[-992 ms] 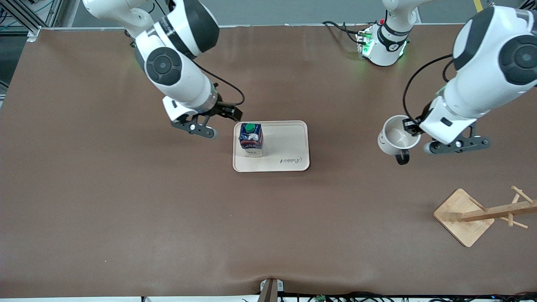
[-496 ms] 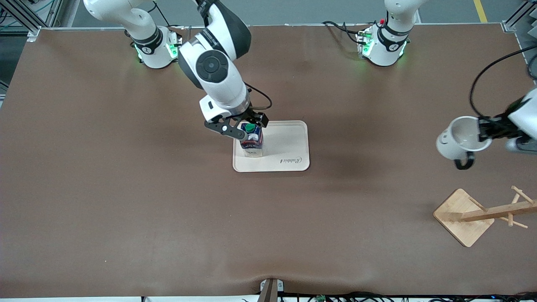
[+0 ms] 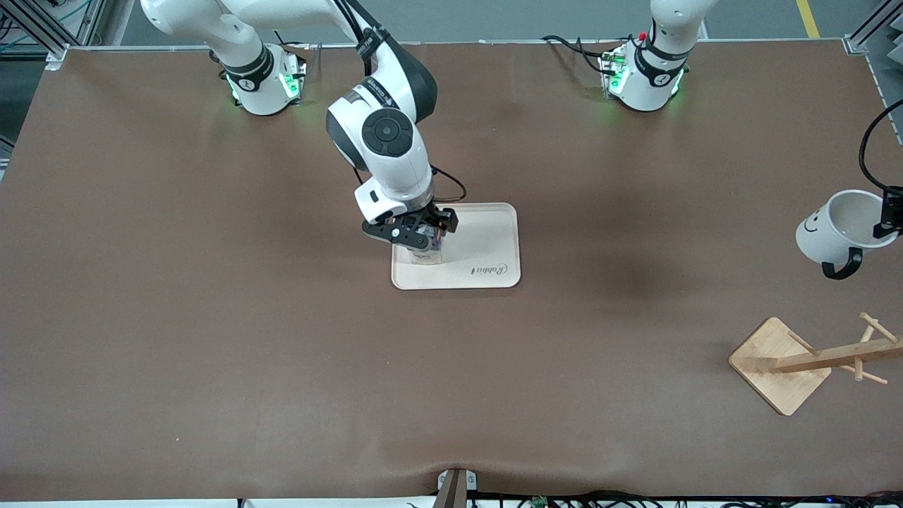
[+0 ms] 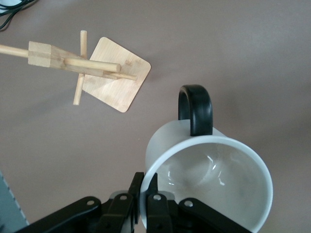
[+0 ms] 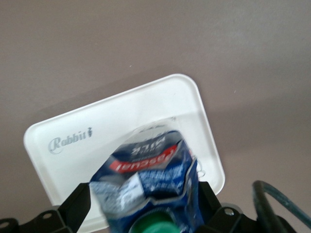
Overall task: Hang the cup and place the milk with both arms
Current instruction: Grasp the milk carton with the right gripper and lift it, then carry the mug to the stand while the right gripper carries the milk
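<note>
The milk (image 5: 150,174), a dark blue carton with a red label and green cap (image 5: 155,225), stands on the cream tray (image 3: 487,240). My right gripper (image 3: 421,238) is down around it, open, one finger on each side of the carton (image 5: 143,201), hiding most of it in the front view. The cup (image 3: 836,226), white with a smiley face and a black handle (image 4: 196,109), hangs tilted in the air over the table's edge at the left arm's end. My left gripper (image 4: 145,191) is shut on its rim, and only its tip (image 3: 882,222) shows in the front view.
A wooden cup rack (image 3: 779,363) with a square base and pegged pole (image 3: 839,355) stands near the left arm's end, nearer the front camera than the held cup. It also shows in the left wrist view as the rack (image 4: 114,77). Both arm bases line the table's back edge.
My right arm swung from beside the tray to over the milk and lowered around it. My left arm carried the cup outward toward the left arm's end of the table.
</note>
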